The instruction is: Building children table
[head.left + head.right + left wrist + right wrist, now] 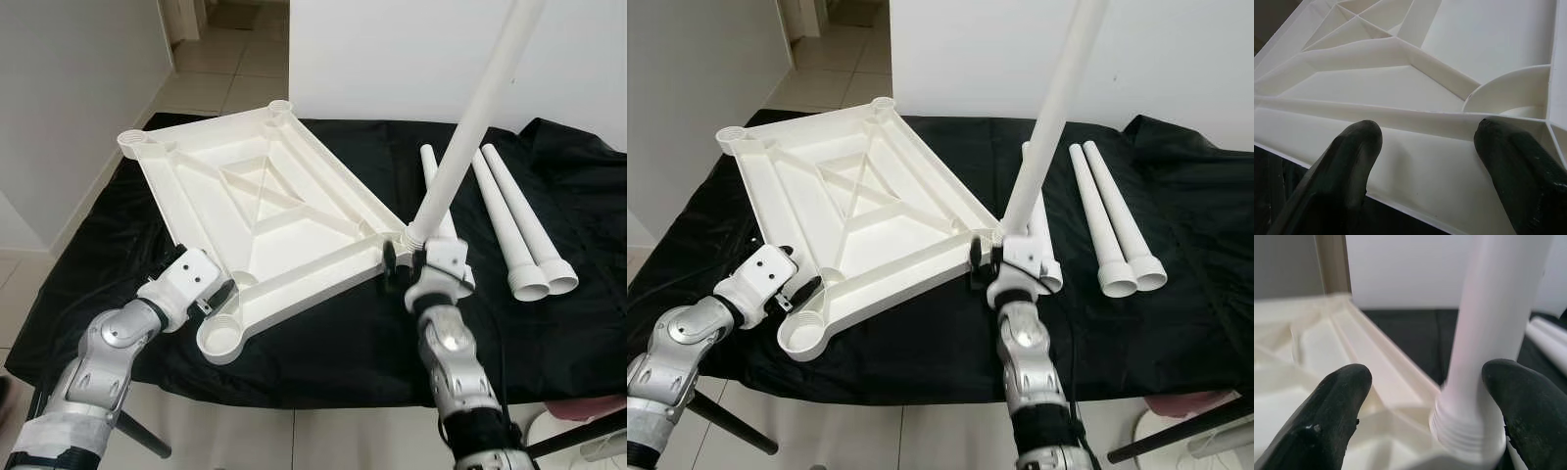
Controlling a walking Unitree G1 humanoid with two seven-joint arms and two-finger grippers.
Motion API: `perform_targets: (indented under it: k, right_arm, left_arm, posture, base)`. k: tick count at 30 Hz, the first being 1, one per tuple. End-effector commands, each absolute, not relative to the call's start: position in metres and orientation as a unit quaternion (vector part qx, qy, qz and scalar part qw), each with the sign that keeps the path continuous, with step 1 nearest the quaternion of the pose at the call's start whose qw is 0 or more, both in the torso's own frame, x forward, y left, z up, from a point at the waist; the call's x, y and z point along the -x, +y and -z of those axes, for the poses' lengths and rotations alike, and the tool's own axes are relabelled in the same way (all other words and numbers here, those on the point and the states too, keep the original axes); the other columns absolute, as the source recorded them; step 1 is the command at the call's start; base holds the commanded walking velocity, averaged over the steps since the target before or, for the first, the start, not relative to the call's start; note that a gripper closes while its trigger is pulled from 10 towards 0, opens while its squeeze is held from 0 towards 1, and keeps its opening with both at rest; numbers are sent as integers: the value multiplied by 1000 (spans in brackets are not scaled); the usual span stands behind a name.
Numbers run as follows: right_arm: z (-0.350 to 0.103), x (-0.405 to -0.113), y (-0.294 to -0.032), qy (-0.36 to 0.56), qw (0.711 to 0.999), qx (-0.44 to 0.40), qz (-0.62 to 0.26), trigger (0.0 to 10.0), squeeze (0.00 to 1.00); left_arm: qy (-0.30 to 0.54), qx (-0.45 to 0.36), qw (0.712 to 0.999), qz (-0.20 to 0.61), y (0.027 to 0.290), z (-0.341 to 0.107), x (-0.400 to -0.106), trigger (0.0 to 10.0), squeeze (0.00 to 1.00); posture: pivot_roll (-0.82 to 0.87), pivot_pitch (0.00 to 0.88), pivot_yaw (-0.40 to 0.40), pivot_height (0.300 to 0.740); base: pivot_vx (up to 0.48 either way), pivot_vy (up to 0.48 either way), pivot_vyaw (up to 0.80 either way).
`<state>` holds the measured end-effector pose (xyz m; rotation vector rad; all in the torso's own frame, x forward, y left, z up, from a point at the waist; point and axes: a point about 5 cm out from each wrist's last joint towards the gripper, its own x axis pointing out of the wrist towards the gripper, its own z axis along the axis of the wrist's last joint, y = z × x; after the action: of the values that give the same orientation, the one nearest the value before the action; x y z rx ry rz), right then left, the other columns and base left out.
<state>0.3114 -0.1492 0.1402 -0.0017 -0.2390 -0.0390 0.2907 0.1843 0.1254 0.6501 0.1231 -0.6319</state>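
Note:
A white plastic table top (294, 211) lies upside down on a black cloth (333, 333), ribs and corner sockets facing up. One long white leg (470, 127) stands tilted in the near right corner socket, its threaded base (1464, 431) at the socket's mouth. My right gripper (402, 262) is open at that base, with the leg beyond its fingertips (1337, 411) and closer to one of them. My left gripper (223, 294) is open at the top's near left edge, fingers (1347, 166) resting spread on the rim (1415, 171). Beside it an empty socket (221, 338) overhangs the cloth.
Two spare white legs (519, 220) lie side by side on the cloth to the right, and a third (428, 162) lies behind the standing leg. A white wall (392, 59) rises behind. Tiled floor (225, 69) runs off at the left. A dark stand leg (578, 436) crosses the lower right.

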Motion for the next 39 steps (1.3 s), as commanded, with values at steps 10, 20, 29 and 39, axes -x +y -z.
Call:
perform_targets:
  k: [10, 20, 29, 39]
  right_arm:
    - [-151, -305, -168, -157, 981, 2, 110, 10000, 0]
    - [-136, -277, -182, -135, 970, 12, 204, 10000, 0]
    - [-139, -284, -199, -124, 956, 10, 266, 10000, 0]
    - [-171, -348, -189, -120, 972, -19, 202, 10000, 0]
  left_arm:
    - [113, -325, 882, 322, 185, -102, -287, 10000, 0]
    - [112, -336, 879, 319, 190, -104, -295, 10000, 0]
    - [111, -339, 878, 319, 191, -105, -298, 10000, 0]
    - [106, -337, 878, 322, 187, -106, -298, 10000, 0]
  posture:
    - [39, 28, -50, 740]
    - [25, 28, -52, 740]
    - [19, 26, -48, 740]
    - [29, 26, -48, 740]
  base:
    - [0, 0, 0]
    - [0, 0, 0]
    - [0, 0, 0]
    - [0, 0, 0]
